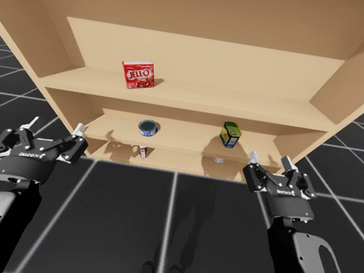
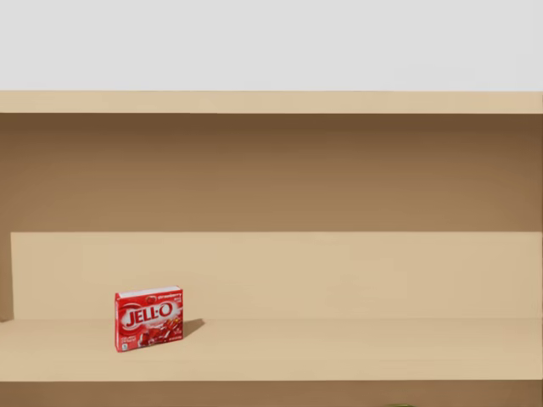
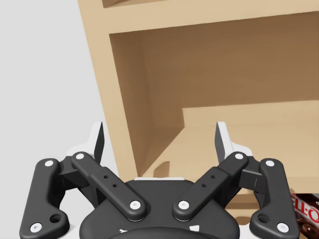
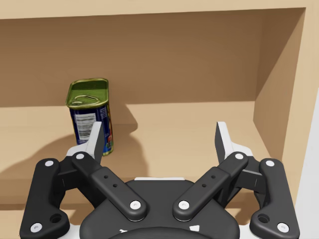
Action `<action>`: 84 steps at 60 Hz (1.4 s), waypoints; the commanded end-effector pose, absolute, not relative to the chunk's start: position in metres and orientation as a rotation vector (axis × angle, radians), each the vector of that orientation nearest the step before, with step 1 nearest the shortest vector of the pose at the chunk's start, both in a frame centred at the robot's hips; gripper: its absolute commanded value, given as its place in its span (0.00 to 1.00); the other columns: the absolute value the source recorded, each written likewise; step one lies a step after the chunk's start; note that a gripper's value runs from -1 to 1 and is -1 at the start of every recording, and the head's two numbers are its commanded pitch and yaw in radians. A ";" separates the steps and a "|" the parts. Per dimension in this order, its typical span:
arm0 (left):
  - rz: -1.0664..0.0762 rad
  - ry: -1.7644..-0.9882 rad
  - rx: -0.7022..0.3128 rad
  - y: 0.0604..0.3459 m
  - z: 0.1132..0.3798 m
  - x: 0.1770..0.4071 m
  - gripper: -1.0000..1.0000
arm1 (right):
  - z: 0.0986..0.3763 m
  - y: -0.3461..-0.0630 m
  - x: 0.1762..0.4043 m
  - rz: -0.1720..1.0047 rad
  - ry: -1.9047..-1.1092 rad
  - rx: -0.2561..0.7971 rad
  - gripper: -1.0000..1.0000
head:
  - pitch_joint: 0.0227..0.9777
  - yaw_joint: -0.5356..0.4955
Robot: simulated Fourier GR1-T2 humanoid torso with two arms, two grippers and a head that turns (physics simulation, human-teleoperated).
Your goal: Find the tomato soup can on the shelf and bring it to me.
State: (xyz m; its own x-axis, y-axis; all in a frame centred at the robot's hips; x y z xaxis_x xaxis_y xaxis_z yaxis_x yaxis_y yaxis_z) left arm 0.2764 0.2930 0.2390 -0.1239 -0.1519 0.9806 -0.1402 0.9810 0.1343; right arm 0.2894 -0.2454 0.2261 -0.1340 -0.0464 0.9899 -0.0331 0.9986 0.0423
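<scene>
While left fingers [image 3: 98, 144] and right fingers [image 4: 223, 142] gape empty, the red-white can [image 1: 142, 151] sits well beyond them.

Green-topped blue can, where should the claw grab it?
The green-topped blue can stands upright on the shelf with a board above it, so a top grab looks blocked. It is probably best to grip the middle of its blue sides, coming straight in from the open front. My open right claw is nearest.
</scene>
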 end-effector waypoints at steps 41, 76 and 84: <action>-0.009 -1.701 0.227 0.295 0.239 0.277 0.00 | 0.227 -0.248 0.293 -0.052 -1.652 0.068 0.00 | 0.47 0.51; -0.044 -1.698 0.218 0.285 0.236 0.278 0.00 | 0.227 -0.247 0.293 -0.043 -1.652 0.057 0.00 | 0.74 0.29; -0.041 -1.695 0.216 0.285 0.235 0.277 0.00 | 0.232 -0.240 0.284 -0.048 -1.651 0.089 0.00 | 0.72 0.30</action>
